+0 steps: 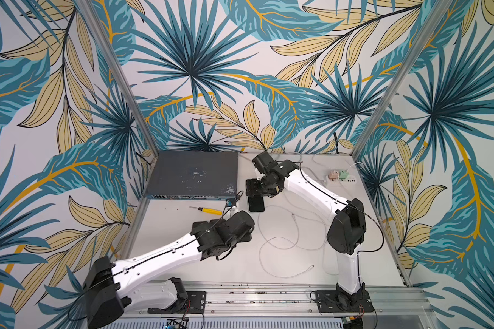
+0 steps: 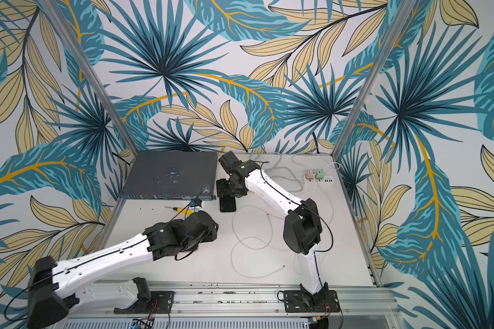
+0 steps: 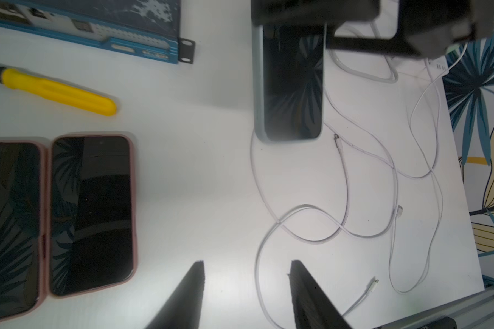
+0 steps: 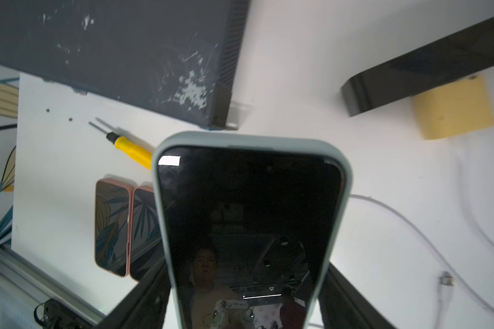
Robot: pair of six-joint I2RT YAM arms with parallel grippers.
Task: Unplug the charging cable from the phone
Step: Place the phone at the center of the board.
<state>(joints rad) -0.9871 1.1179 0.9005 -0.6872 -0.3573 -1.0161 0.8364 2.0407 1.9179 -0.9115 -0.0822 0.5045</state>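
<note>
The right gripper (image 4: 246, 299) squeezes the black phone in a grey-green case (image 4: 248, 228) over the middle of the white tabletop (image 3: 197, 171). The left gripper (image 3: 247, 284) is spread apart and holds nothing. The thin white charging cable (image 3: 338, 143) lies loose just beside the phone, so the unplugging looks done.

Item one: the table (image 2: 217, 267), white top. A dark grey network switch (image 2: 169, 176) with chipped paint sits in the far left corner. A yellow screwdriver (image 2: 181, 210) lies just in front of it. The phone (image 2: 227, 204), screen up and dark, is held in the air near the switch's near right corner. The right gripper (image 2: 226, 189) covers its far end, jaws not discernible. A white cable (image 2: 279, 268) loops across mid-table, its free end apart from the phone. A power strip (image 2: 321, 179) sits near the far right corner.
</note>
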